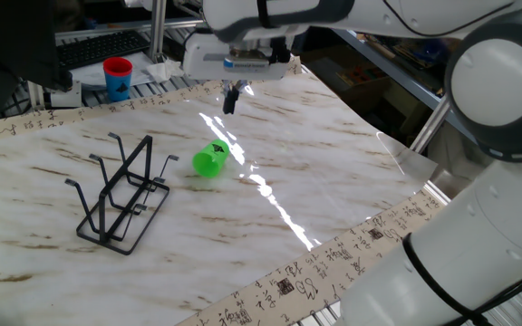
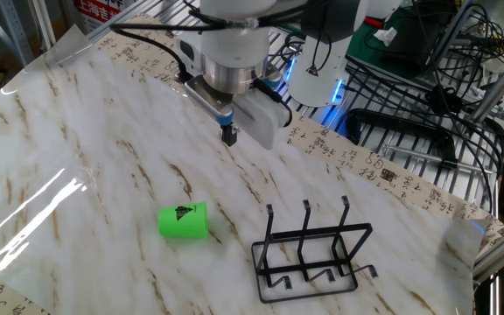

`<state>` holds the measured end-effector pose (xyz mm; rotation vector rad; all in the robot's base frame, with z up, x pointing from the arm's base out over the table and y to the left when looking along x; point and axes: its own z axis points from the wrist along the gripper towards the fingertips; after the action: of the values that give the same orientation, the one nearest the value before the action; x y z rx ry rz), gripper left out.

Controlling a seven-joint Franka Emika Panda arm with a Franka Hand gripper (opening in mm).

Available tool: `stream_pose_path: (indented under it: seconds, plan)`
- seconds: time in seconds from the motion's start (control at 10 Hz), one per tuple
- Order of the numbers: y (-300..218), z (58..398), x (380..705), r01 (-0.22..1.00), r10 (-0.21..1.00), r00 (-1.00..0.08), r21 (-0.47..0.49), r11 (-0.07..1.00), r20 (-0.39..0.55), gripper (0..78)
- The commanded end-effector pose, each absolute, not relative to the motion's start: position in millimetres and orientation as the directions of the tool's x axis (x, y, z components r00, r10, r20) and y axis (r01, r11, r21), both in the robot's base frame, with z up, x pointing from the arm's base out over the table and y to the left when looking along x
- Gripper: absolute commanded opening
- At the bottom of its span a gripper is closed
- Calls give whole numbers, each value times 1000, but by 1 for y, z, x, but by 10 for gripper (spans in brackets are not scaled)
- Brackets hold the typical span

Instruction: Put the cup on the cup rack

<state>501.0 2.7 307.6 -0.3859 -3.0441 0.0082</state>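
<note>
The bright green cup (image 1: pixel 210 159) lies on its side on the marble table; it also shows in the other fixed view (image 2: pixel 183 220) with a dark mark on its wall. The black wire cup rack (image 1: pixel 120 192) stands to its left, with empty pegs; in the other fixed view the rack (image 2: pixel 313 251) is at the cup's right. My gripper (image 1: pixel 230 102) hangs above the table beyond the cup, apart from it, fingers together and empty. It also shows in the other fixed view (image 2: pixel 228 136).
A red cup with a blue band (image 1: pixel 117 78) stands at the back left, off the marble top. A patterned strip borders the table edge (image 1: pixel 333 258). Cables and a wire basket (image 2: pixel 427 96) lie beyond the table's far side.
</note>
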Motion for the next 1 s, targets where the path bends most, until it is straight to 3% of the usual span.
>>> stream_pose_path:
  seconds: [0.1, 0.5, 1.0]
  plan:
    - [3, 319, 504, 298, 284, -949, 88, 951, 138, 0]
    - [5, 335, 511, 326, 312, -937, 77, 942, 154, 0]
    - [7, 355, 517, 275, 262, -955, 88, 957, 140, 0]
